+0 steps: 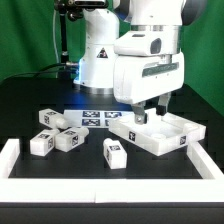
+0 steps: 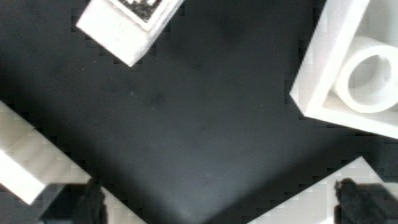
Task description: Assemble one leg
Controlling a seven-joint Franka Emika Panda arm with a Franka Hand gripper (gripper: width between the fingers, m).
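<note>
Several stubby white legs with square tags lie on the black table: one (image 1: pixel 48 118) at the exterior view's left, two side by side (image 1: pixel 40 143) (image 1: pixel 68 140), and one (image 1: pixel 113 151) nearer the front. The large white rimmed panel (image 1: pixel 165 133) lies at the exterior view's right. My gripper (image 1: pixel 150 112) hangs open and empty over bare table just in front of the panel's near corner, apart from every leg. In the wrist view the gripper (image 2: pixel 217 205) has its jaws wide apart over bare black table, with a tagged leg (image 2: pixel 128 20) ahead and the panel's round corner socket (image 2: pixel 368 82) to one side.
The marker board (image 1: pixel 100 118) lies flat behind the legs. A low white wall (image 1: pixel 100 172) borders the table's front and the exterior view's left side (image 1: pixel 8 152); it also shows in the wrist view (image 2: pixel 25 160). The robot's base stands behind.
</note>
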